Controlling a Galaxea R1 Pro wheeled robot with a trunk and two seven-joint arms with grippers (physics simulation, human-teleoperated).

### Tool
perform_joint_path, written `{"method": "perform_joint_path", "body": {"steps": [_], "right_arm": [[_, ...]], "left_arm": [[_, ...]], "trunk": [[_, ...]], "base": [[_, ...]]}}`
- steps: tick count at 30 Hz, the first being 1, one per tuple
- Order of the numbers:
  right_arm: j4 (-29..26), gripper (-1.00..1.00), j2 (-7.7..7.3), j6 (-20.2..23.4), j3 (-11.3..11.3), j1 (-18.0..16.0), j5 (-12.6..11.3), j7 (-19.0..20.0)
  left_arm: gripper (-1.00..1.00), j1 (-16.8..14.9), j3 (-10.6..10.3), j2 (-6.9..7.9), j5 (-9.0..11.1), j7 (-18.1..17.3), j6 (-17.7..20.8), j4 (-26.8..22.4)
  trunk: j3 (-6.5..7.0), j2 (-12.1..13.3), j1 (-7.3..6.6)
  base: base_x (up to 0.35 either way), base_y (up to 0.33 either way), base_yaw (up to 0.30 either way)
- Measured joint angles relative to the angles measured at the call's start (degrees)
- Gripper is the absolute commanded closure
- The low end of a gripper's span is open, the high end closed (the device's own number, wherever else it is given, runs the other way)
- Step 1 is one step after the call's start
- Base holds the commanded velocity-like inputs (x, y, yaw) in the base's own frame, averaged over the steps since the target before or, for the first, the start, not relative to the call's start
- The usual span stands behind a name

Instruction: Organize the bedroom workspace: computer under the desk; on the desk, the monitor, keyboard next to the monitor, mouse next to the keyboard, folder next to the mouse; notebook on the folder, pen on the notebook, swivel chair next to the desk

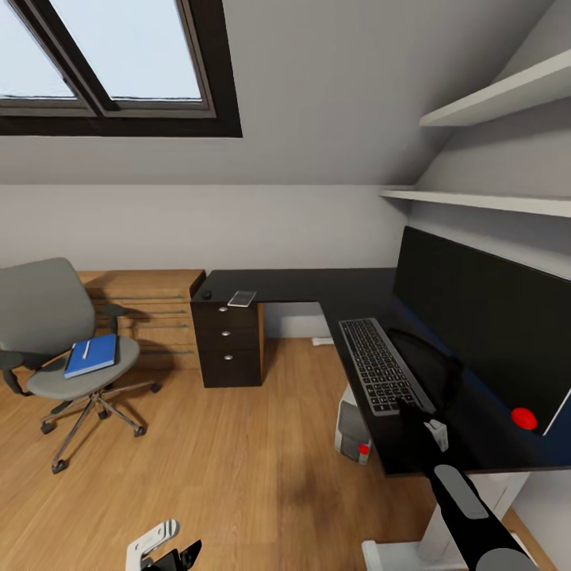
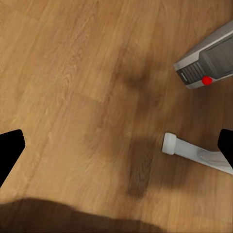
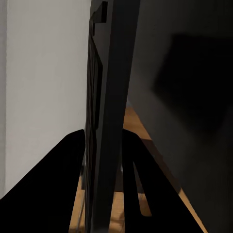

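Observation:
The keyboard (image 1: pixel 379 363) is held lengthwise just above the black desk (image 1: pixel 301 285), in front of the wide monitor (image 1: pixel 484 317). My right gripper (image 1: pixel 412 406) is shut on the keyboard's near end. In the right wrist view the keyboard (image 3: pixel 104 97) runs edge-on between the two fingers (image 3: pixel 73 160). The mouse (image 1: pixel 207 294) and the notebook (image 1: pixel 242 298) rest at the desk's far left corner. The blue folder (image 1: pixel 91 354), with the white pen (image 1: pixel 86 349) on it, lies on the swivel chair (image 1: pixel 47 317). The computer (image 1: pixel 351 432) stands under the desk. My left gripper (image 1: pixel 170 549) hangs open over the floor.
A light wooden dresser (image 1: pixel 151 305) stands behind the chair, beside the desk's drawer unit (image 1: pixel 228 341). Two white shelves (image 1: pixel 492 99) hang above the monitor. The left wrist view looks down on wood floor, the computer (image 2: pixel 208 63) and a white desk foot (image 2: pixel 194 150).

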Motion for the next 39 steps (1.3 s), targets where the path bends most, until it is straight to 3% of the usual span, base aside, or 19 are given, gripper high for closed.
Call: {"method": "perform_joint_path", "body": {"steps": [5, 10, 25, 39], "right_arm": [[-0.1, 1.0, -0.06, 0.0, -0.1, 0.0, 0.0, 1.8], [-0.1, 1.0, -0.05, 0.0, -0.1, 0.0, 0.1, 2.1], [0.0, 1.0, -0.07, 0.0, -0.1, 0.0, 0.3, 2.0], [0.0, 1.0, -0.07, 0.0, 0.1, 0.0, 0.3, 1.7]], "left_arm": [[-1.0, 0.0, -0.1, -0.04, 0.0, -0.1, 0.0, 0.0], [-1.0, 0.0, -0.1, -0.05, 0.0, -0.2, 0.0, 0.0], [-1.0, 0.0, -0.2, -0.13, 0.1, -0.1, 0.0, 0.0], [-1.0, 0.0, -0.3, -0.03, 0.1, -0.4, -0.1, 0.7]], "trunk": [[-0.9, -2.0, 1.1], [-0.9, -2.0, 1.11], [-3.59, -8.0, 4.39], [-3.6, -8.0, 4.4]], "base": [[0.0, 0.0, 0.0], [0.0, 0.0, 0.0], [0.0, 0.0, 0.0], [0.005, -0.041, 0.0]]}}
